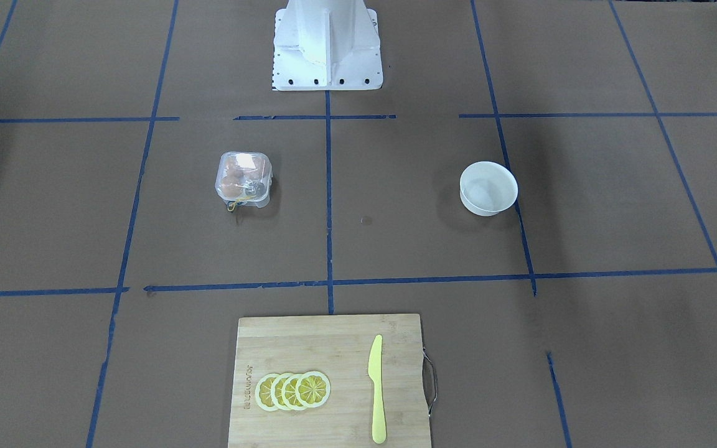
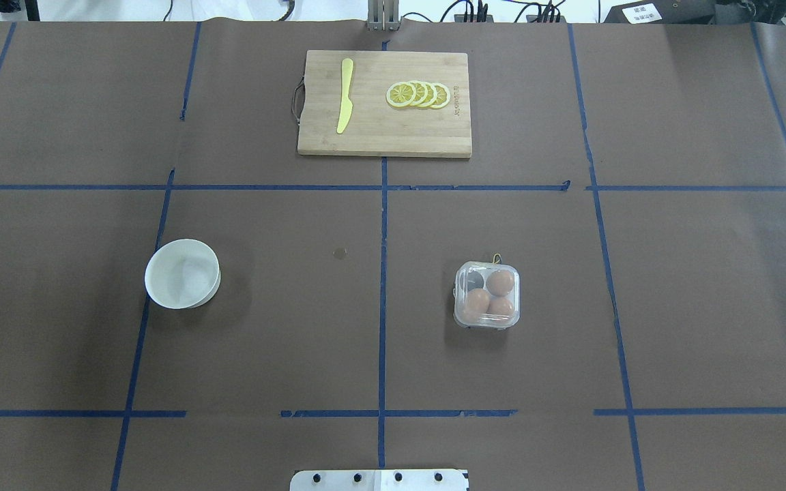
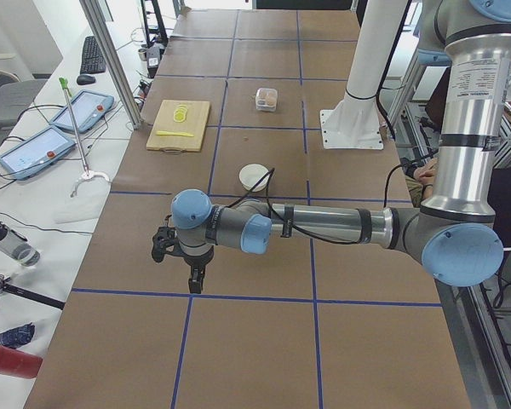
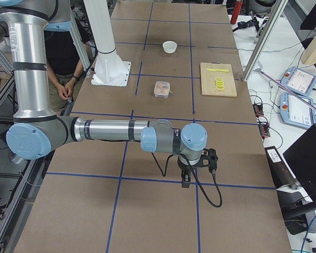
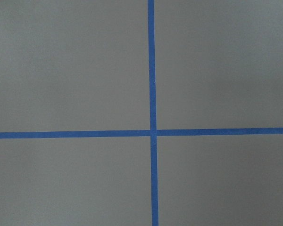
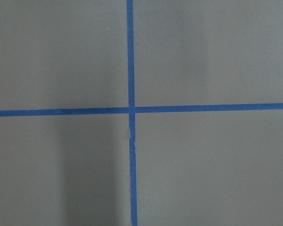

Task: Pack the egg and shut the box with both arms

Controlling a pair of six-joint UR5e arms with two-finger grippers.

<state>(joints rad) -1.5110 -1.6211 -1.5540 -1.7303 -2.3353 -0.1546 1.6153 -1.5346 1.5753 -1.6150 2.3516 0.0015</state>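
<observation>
Three eggs (image 2: 500, 282) sit in the shut box (image 2: 462, 315), robot's right of the centre line. Left gripper (image 3: 193, 279) and right gripper (image 4: 185, 179) hang well apart from it; opening can't be told. Cutting board (image 2: 379, 133) stamp (image 1: 248, 387) unreadable.

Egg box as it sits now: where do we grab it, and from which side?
Come straight down and pinch the box across its two side walls, at the robot's left and right. It sits flat and squarish, with three eggs inside, so don't press on the top. The yellow string hangs off the far wall.
</observation>
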